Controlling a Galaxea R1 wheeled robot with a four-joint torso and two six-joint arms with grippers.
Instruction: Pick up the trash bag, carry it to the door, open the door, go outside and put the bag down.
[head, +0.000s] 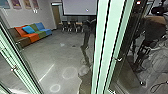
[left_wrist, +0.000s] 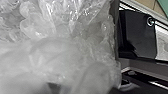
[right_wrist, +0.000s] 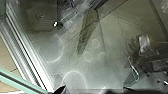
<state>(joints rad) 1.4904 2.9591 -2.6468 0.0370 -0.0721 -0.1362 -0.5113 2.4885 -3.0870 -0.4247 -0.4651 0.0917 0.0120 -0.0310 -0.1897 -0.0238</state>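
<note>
Close before left wrist, trash bag, crumpled, translucent

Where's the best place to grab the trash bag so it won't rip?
I'd gather several crinkled folds of the trash bag together, coming from the side that faces the left wrist camera, where they bunch up. The see-through plastic looks thin and floppy, so one fold alone might tear, and its smoother bulge probably gives less to pinch.

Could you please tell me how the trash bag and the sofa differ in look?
The trash bag is see-through and whitish, while the sofa is opaque, in sections of brown, orange, green and blue. The trash bag is crumpled and shiny; the sofa looks smooth and matt.
</note>
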